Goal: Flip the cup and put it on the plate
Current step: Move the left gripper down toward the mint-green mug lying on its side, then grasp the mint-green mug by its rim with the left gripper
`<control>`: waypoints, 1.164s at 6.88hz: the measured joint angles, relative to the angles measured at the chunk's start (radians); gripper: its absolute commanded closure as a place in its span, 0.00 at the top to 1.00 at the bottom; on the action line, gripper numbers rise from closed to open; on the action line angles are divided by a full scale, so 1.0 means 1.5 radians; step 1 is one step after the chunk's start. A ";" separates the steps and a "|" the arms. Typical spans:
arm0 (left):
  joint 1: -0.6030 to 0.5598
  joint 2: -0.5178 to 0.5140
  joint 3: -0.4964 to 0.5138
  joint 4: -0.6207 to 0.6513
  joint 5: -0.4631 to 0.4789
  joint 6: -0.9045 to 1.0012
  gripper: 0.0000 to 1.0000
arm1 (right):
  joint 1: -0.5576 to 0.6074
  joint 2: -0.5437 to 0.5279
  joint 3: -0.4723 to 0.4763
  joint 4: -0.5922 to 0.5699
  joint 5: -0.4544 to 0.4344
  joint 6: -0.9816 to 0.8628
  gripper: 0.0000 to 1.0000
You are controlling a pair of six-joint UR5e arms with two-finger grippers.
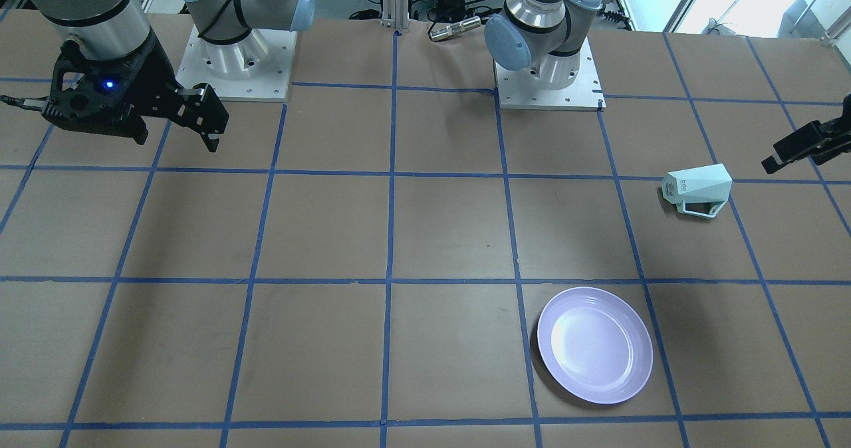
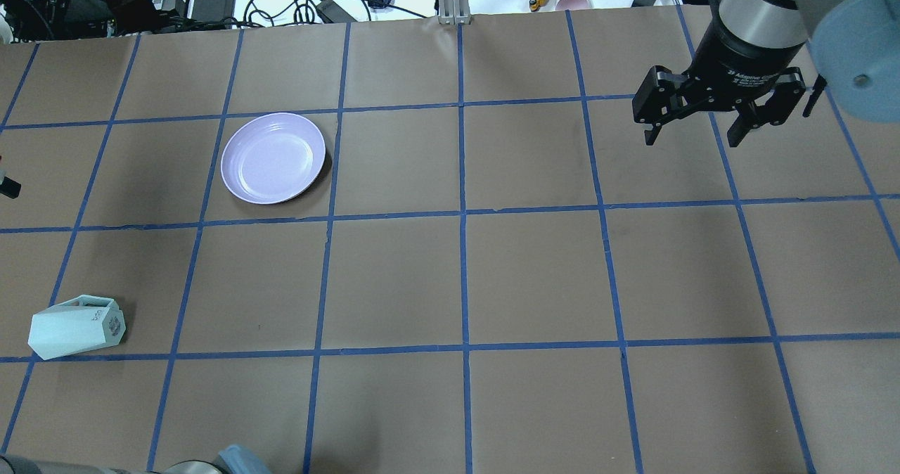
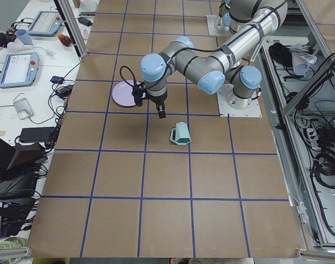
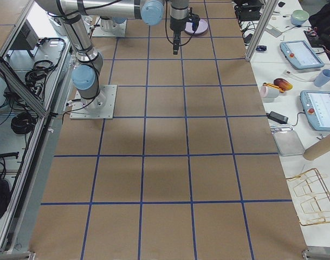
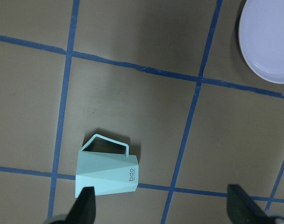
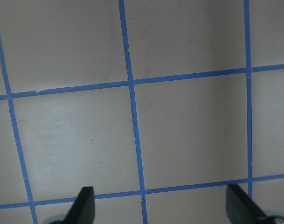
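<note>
Cup [image 5: 107,175] on its side, below & clear of left gripper [image 5: 162,205].

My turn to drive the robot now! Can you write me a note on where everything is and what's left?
Left gripper: open, empty, hovering above the cup.
Right gripper: open, empty, far from both things.
Cup: lying on its side on the table, apart from the plate.
Plate: empty.
Done: nothing yet.
Left: grasp the cup, flip it, set it on the plate.
</note>
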State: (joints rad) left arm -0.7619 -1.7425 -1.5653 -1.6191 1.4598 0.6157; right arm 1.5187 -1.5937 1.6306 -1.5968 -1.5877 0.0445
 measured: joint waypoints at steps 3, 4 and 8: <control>0.074 -0.059 -0.028 0.001 -0.013 0.066 1.00 | 0.000 0.000 0.000 0.000 0.000 0.000 1.00; 0.089 -0.077 -0.038 0.001 -0.014 0.076 1.00 | 0.000 0.000 0.000 0.000 0.000 0.000 1.00; 0.128 -0.140 -0.059 0.002 -0.013 0.119 1.00 | 0.000 0.000 0.000 0.000 0.000 0.000 1.00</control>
State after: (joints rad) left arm -0.5692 -1.9522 -1.6544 -1.6165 1.4404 0.7943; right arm 1.5186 -1.5938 1.6306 -1.5969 -1.5877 0.0445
